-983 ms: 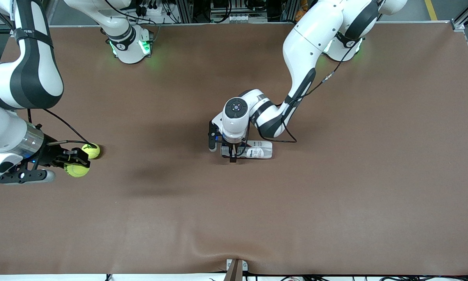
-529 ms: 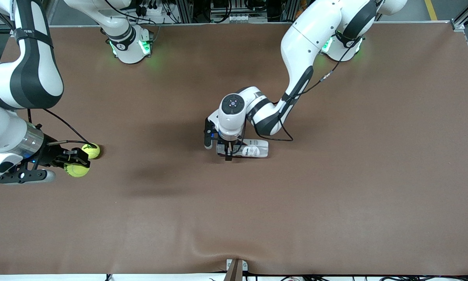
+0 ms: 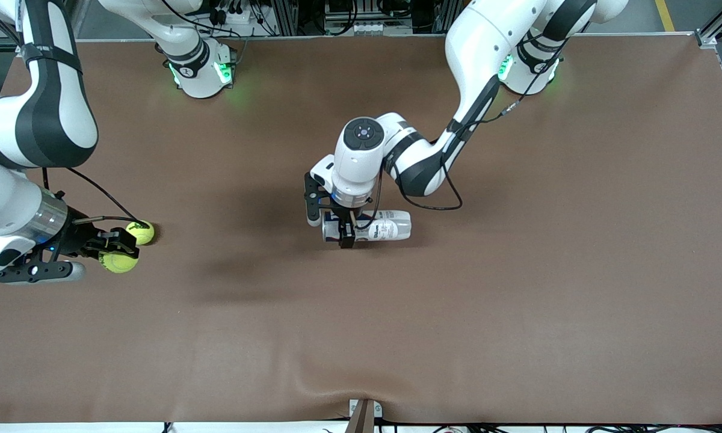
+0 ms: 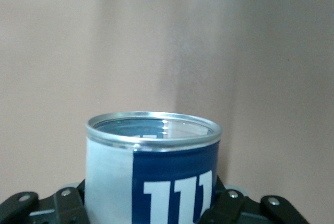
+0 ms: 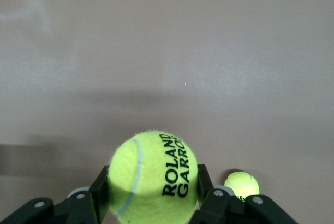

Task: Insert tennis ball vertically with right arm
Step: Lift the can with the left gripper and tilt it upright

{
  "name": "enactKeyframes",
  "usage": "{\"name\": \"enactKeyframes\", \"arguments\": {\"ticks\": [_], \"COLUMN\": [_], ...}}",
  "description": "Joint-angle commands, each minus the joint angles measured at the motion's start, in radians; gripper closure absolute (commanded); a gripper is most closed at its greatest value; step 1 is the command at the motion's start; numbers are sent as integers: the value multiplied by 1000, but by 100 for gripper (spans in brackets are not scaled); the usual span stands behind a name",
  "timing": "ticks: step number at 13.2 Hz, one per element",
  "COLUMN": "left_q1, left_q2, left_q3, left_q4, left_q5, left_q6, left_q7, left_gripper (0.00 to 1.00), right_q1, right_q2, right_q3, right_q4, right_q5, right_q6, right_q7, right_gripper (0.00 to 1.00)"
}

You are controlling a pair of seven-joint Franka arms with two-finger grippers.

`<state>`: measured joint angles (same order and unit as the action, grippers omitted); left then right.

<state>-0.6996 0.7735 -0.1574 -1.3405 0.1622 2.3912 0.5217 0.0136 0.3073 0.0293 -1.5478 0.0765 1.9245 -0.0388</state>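
Observation:
My right gripper (image 3: 119,255) is shut on a yellow-green tennis ball (image 3: 118,263), held at the right arm's end of the table; the right wrist view shows the ball (image 5: 153,174) between the fingers (image 5: 207,190). My left gripper (image 3: 343,233) is shut on a clear ball can (image 3: 385,226) with a blue and white label, held on its side over the table's middle. In the left wrist view the can (image 4: 151,177) fills the jaws, and its open metal rim (image 4: 154,131) points up in the picture.
A second tennis ball (image 3: 140,232) lies on the brown table (image 3: 517,288) close beside my right gripper; it also shows in the right wrist view (image 5: 241,185). A small bracket (image 3: 364,412) sits at the table's near edge.
My left gripper has moved with the can a little toward the right arm's end of the table and looks higher. The right arm and both balls have not moved.

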Motion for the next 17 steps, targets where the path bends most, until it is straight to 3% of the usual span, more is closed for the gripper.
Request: {"name": "enactKeyframes", "arguments": {"ticks": [1, 11, 17], "left_q1": [-1, -4, -14], "left_q2": [-52, -122, -128], "left_q3": [9, 25, 33], "left_q4": [-23, -22, -20], "left_q5": [-12, 45, 54], "left_q6": [-14, -12, -1], "left_q7": [-66, -376, -422], "left_gripper": [24, 23, 23], "right_q1": [-1, -1, -3], "right_q2": [-27, -27, -27], "right_q3": [1, 1, 1], "right_q4": [-15, -15, -17], "right_q5": [14, 14, 14], "right_q6": [-12, -12, -13], "right_q7": [-4, -4, -4], "right_gripper": [63, 63, 63]}}
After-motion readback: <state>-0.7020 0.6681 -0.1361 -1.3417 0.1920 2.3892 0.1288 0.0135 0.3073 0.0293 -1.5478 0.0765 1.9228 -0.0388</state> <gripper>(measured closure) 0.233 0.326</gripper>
